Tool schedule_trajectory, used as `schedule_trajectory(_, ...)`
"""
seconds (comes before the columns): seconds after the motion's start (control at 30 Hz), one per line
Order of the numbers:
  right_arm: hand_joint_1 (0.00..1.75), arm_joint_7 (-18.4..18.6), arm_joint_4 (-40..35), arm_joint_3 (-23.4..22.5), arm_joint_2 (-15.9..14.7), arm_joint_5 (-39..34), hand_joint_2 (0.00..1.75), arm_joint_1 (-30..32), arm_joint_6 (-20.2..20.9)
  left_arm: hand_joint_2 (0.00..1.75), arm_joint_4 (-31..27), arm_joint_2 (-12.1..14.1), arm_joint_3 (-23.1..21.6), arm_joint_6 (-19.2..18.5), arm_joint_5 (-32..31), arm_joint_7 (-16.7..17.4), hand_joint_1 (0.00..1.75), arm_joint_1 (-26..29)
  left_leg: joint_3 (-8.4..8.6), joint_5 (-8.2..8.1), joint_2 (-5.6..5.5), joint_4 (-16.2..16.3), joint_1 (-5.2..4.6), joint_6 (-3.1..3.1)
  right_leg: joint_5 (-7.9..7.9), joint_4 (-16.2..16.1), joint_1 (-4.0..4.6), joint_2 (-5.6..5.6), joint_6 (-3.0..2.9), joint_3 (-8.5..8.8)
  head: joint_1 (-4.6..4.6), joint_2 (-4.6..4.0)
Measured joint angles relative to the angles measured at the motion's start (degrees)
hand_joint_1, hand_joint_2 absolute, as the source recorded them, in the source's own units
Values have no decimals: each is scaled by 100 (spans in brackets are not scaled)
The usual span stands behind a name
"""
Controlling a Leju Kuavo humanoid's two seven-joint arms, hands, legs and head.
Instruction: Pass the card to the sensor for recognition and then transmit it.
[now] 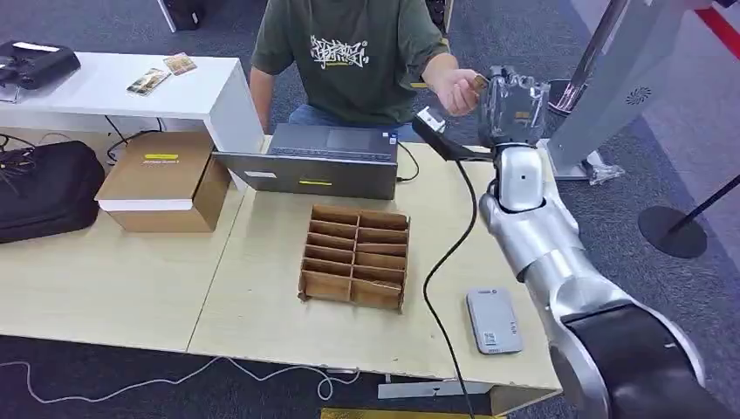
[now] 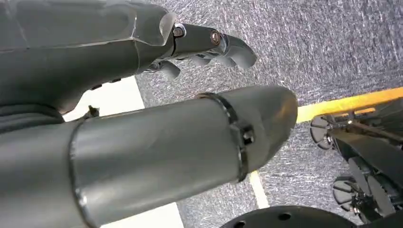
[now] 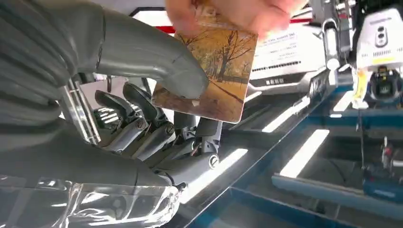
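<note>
The robot's right hand (image 1: pixel 513 106) was raised beyond the far edge of the tabletop (image 1: pixel 262 288), meeting a seated person's hand (image 1: pixel 455 87) over the card (image 3: pixel 209 76). In the right wrist view the card, printed with an autumn tree scene, sat between the robot's thumb and its darker fingers (image 3: pixel 142 118) while the person's fingers also pinched its far edge; both appeared to hold it, so the handover looked mid-way. The card's long axis ran from the robot's palm toward the person.

The grey sensor (image 1: pixel 493 320) lay flat on the tabletop close to the robot, well apart from the card. The left hand (image 2: pixel 209 47) hung over carpet, fingers loosely curled, holding nothing.

Graffiti-style lettering on the person's shirt (image 1: pixel 349 52) could not be read, nor the yellow label on the cardboard box (image 1: pixel 161 179).
</note>
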Motion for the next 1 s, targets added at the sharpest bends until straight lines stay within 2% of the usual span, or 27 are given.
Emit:
schedule_trajectory(0.33, 175, -46, 373, 398, 188, 0, 175, -219, 78, 0, -2, -2, 0, -20, -46, 68, 0, -49, -1, 2, -7, 0, 1, -2, 0, 1, 1, -3, 0, 0, 2, 0)
schedule_trajectory(0.9, 175, -7, 496, 553, 216, 0, 175, -257, 98, 0, -2, 7, 0, -31, -133, 83, 0, -57, -4, 1, -13, 1, 1, -2, 0, -2, 1, -10, 0, -1, 2, 0)
schedule_trajectory(0.93, 154, -7, 502, 555, 216, 0, 175, -259, 98, 0, -2, 7, 0, -31, -133, 83, 0, -58, -4, 1, -13, 1, 1, -2, 0, -2, 1, -9, 0, -1, 2, 0)
schedule_trajectory(0.97, 0, -7, 502, 555, 216, 0, 175, -260, 98, 0, -2, 7, 0, -31, -135, 83, 0, -58, -4, 1, -13, 1, 1, -2, 0, -1, 1, -9, 0, -1, 2, 0)
schedule_trajectory(1.0, 0, -7, 502, 555, 216, 0, 175, -260, 98, 0, -2, 7, 0, -33, -138, 85, 0, -59, -4, 1, -13, 1, 1, -2, 0, -1, 1, -9, 0, -1, 2, 0)
